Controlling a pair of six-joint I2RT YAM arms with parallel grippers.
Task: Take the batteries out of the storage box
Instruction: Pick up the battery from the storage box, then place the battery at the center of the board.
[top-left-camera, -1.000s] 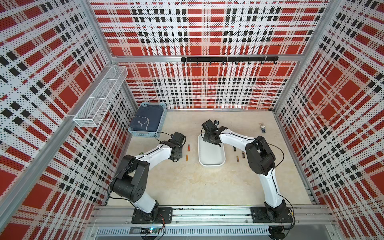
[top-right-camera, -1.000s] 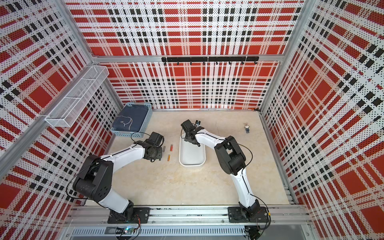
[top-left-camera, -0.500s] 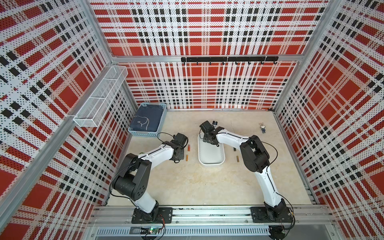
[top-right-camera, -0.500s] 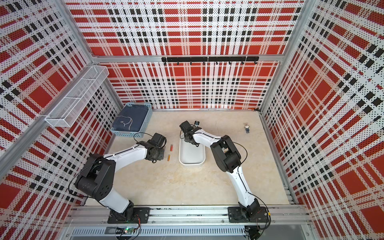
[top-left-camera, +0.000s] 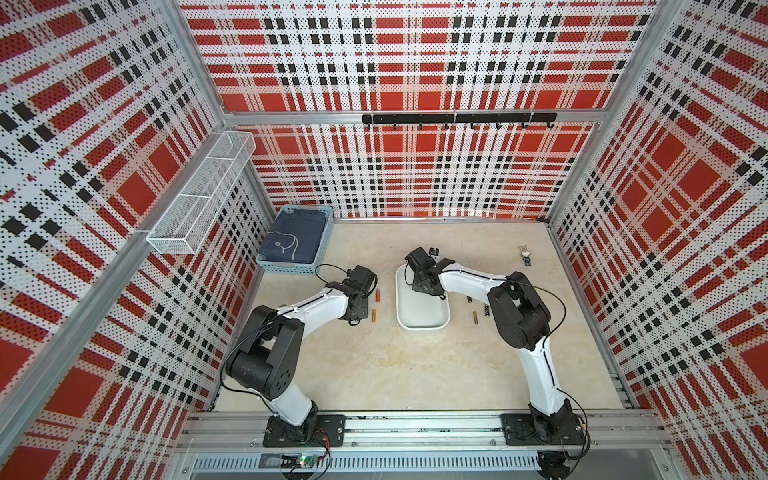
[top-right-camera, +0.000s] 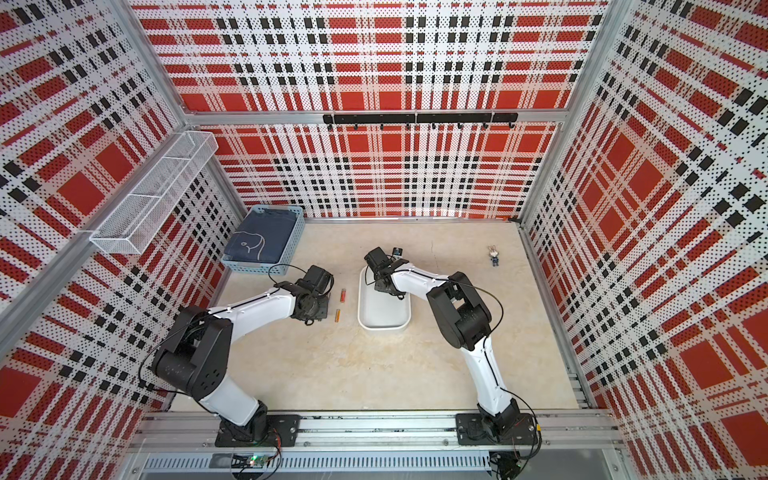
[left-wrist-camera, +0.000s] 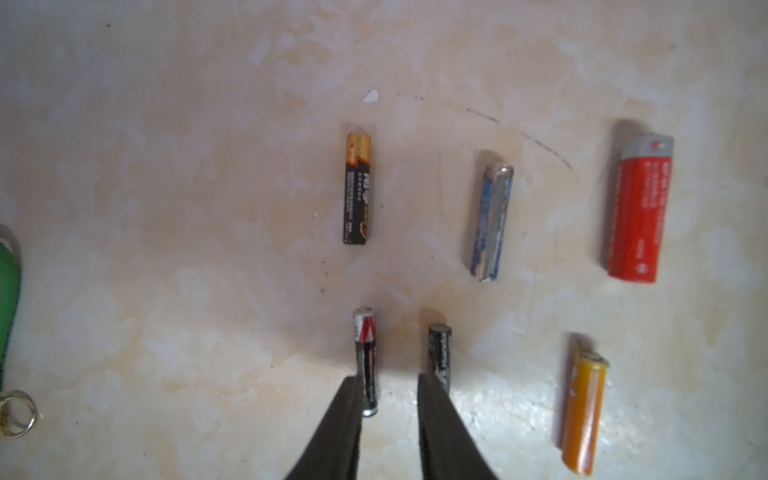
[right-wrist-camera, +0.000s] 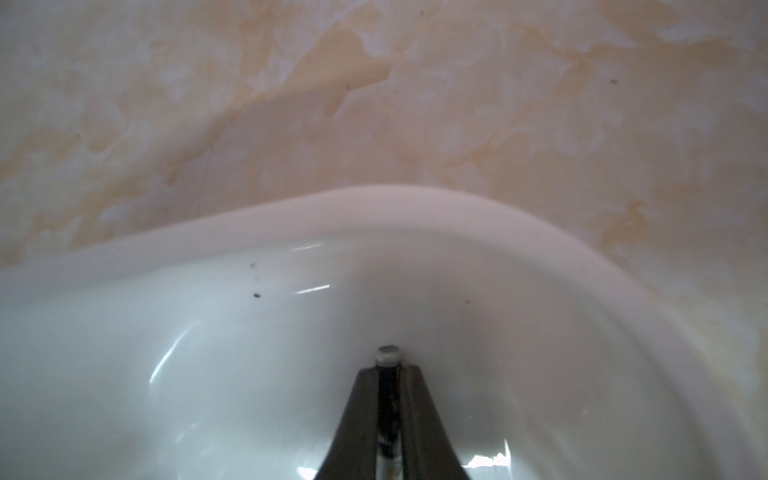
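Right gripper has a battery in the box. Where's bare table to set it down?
Best: the wide bare table between the box's near end and the front rail, between both arm bases. Also free: far strip between box and rabbit. Crowded: left of the box, batteries under the left gripper; right of it, more batteries beside the right arm.

Arms match: left arm (top-left-camera: 316, 303) and right arm (top-left-camera: 469, 278) both have glossy white plastic link shells, chunky black rounded joint housings (top-left-camera: 266, 365), thin black cables (top-left-camera: 328, 265) looping off the wrists, black rectangular screwed-down base plates (top-left-camera: 332, 428) on a ribbed aluminium rail (top-left-camera: 415, 428), and dark tapered wedge-shaped gripper fingers (left-wrist-camera: 338, 432).
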